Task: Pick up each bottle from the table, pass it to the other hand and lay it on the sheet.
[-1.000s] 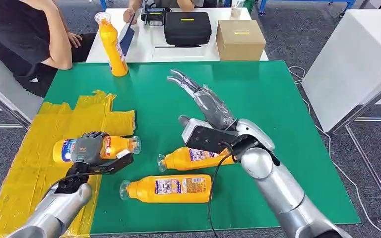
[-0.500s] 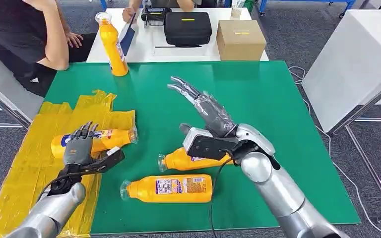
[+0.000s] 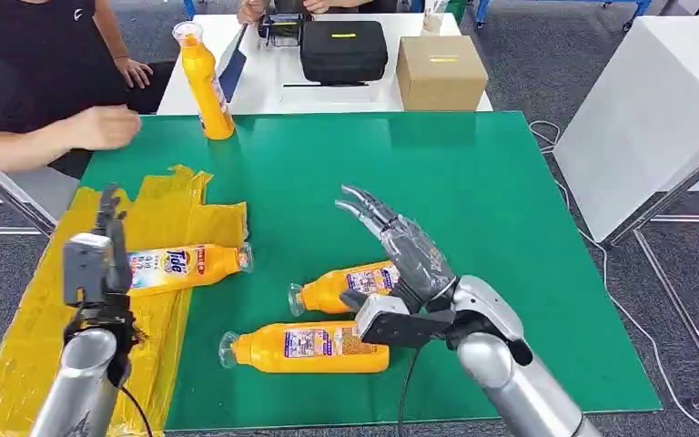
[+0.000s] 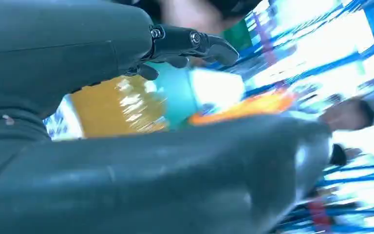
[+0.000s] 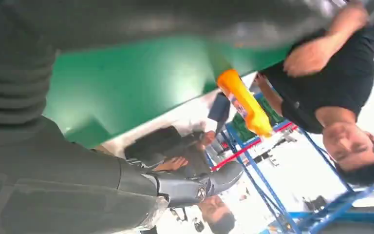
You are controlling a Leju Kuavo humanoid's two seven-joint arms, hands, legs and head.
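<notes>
An orange plastic bottle (image 3: 177, 266) lies on the crinkly yellow sheet (image 3: 45, 319); the empty left hand (image 3: 100, 255), fingers spread, hides its base. The right hand (image 3: 400, 246) hovers, spread and empty, partly covering another orange bottle (image 3: 346, 287).

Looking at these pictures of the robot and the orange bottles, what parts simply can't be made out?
- Head view: the right hand and its wrist camera hide the base of the middle lying orange plastic bottle.
- Head view: the label print on the upright orange bottle is too small to read.
- Left wrist view: motion blur smears the bottle on the yellow plastic sheet; the left hand covers much.
</notes>
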